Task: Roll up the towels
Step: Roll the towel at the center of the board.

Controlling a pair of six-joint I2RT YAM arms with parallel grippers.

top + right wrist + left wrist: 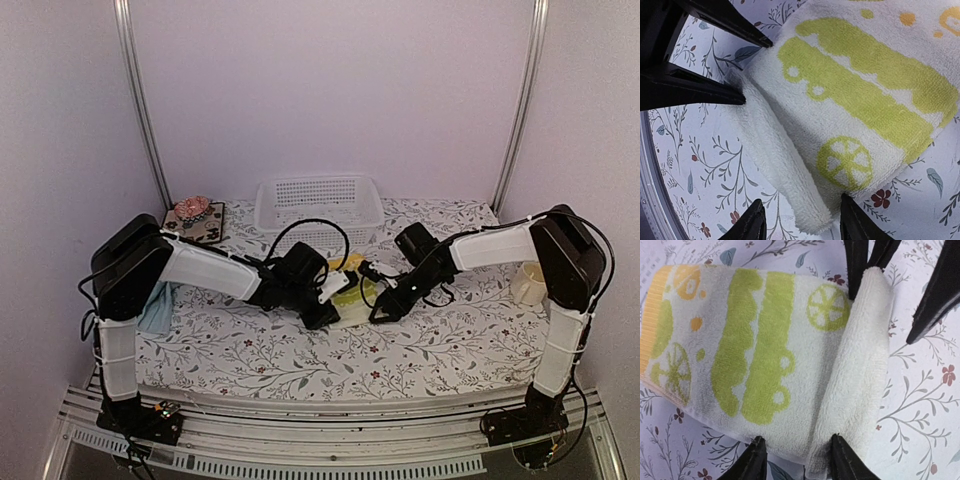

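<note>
Two released hands, left hand [796, 440] and right hand [801, 200], straddle the rolled edge of the yellow-green towel [765, 340], which may unroll if pushed unevenly.

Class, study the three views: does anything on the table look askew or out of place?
Yes. The pale blue towel lies bunched at the left edge of the table, by the left arm, not spread flat. The yellow-green towel looks orderly, with one edge turned over.

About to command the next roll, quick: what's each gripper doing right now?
Left gripper: open, fingers astride the yellow-green towel at its folded edge.
Right gripper: open, fingers astride the same fold's other end.
</note>
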